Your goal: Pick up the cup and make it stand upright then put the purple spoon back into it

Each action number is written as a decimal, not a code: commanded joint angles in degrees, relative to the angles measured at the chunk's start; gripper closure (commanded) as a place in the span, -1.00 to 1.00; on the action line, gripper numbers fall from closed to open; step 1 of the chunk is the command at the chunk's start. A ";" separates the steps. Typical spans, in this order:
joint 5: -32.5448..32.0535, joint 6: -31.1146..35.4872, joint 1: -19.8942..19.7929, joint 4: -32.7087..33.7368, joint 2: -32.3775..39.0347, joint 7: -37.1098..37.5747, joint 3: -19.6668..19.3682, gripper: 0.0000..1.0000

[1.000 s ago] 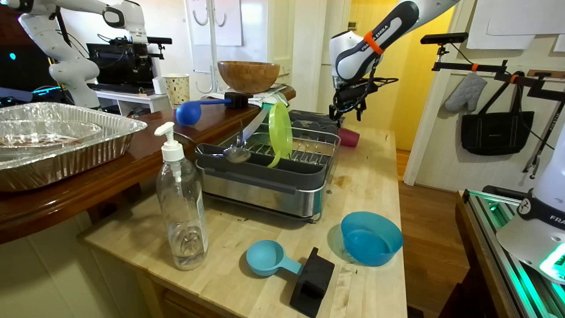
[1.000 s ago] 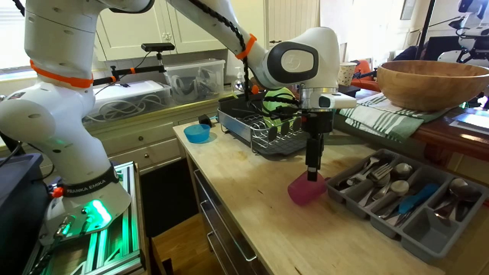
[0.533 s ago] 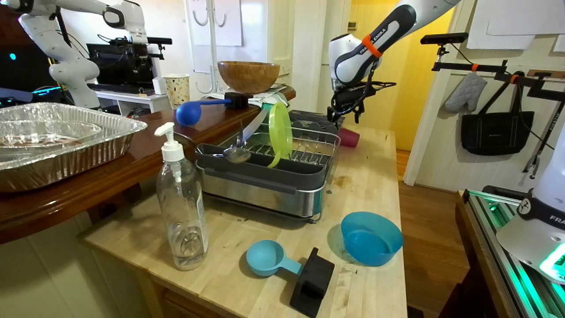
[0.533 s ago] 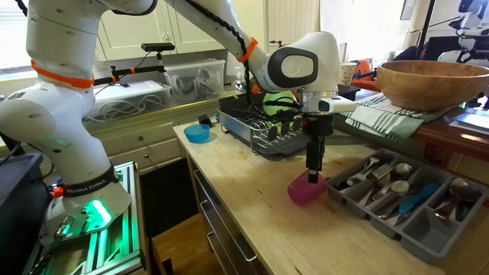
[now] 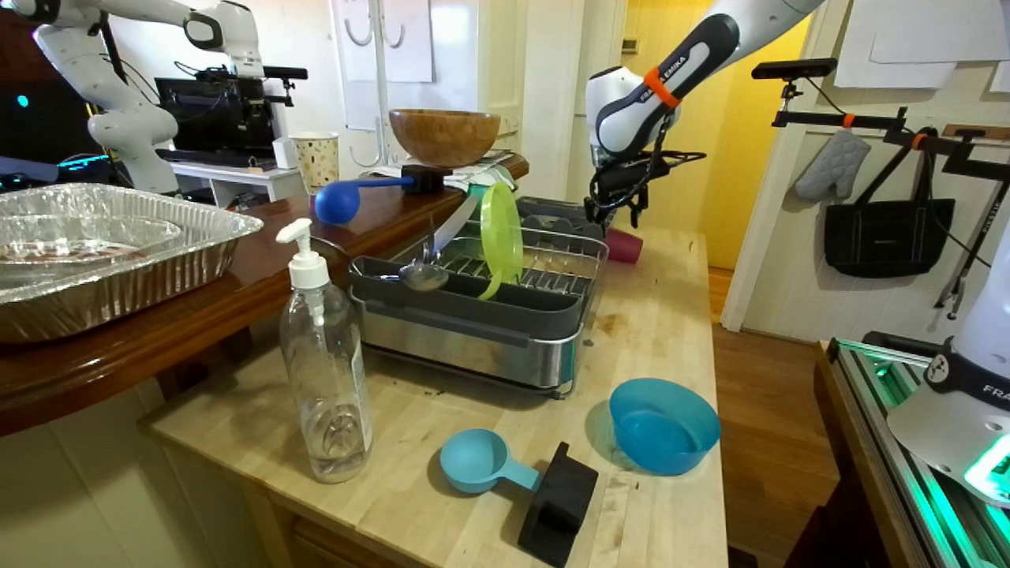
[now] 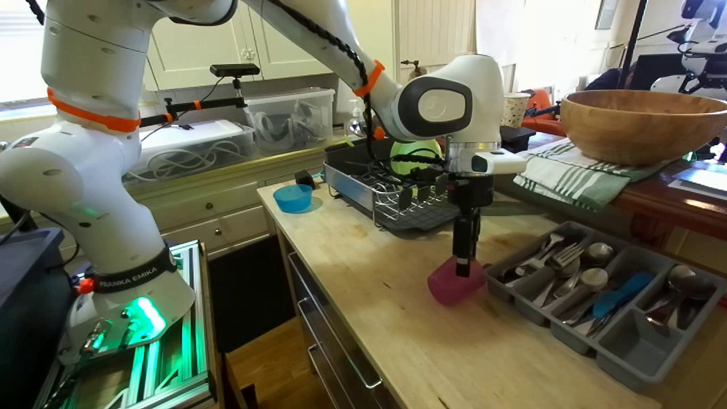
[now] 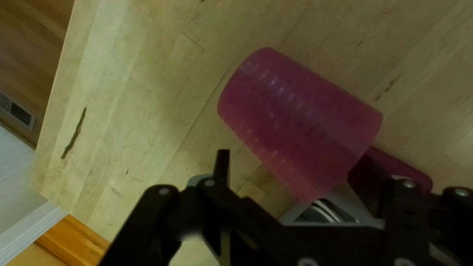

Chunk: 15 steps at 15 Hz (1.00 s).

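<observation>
The magenta cup [image 6: 446, 287] lies on its side on the wooden counter, its wide end towards the cutlery tray. It also shows in an exterior view [image 5: 625, 246] and the wrist view [image 7: 292, 118]. My gripper [image 6: 463, 268] points down above the cup; in this view a fingertip overlaps the cup. In an exterior view the gripper [image 5: 616, 219] has its fingers apart. In the wrist view the open gripper [image 7: 297, 162] has nothing held. A dark magenta piece [image 7: 404, 168] lies by the cup's wide end, partly behind a finger; I cannot tell whether it is the purple spoon.
A grey cutlery tray [image 6: 636, 343] with metal cutlery and a blue utensil stands close beside the cup. A dish rack [image 5: 473, 355], blue bowl [image 5: 663, 426], light-blue scoop [image 5: 477, 465] and soap bottle [image 5: 331, 410] share the counter. A wooden bowl [image 6: 642, 133] stands on the higher ledge.
My gripper has come down a little towards the cup, with its fingertip now lower in front of it. The cup has not moved.
</observation>
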 commanded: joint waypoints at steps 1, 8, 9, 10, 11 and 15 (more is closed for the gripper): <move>1.03 1.16 1.04 0.20 1.11 0.92 -0.97 -0.03; 1.06 1.07 1.30 -1.16 -0.19 -0.95 -0.45 0.95; 1.05 1.13 1.40 -1.53 -0.55 -1.44 -0.32 0.98; 0.83 1.47 1.59 -1.91 -0.86 -1.74 -0.32 1.00; 0.59 2.07 1.86 -2.57 -1.42 -2.04 -0.32 0.96; -1.66 6.86 3.52 -6.28 -4.32 -2.03 -0.90 0.96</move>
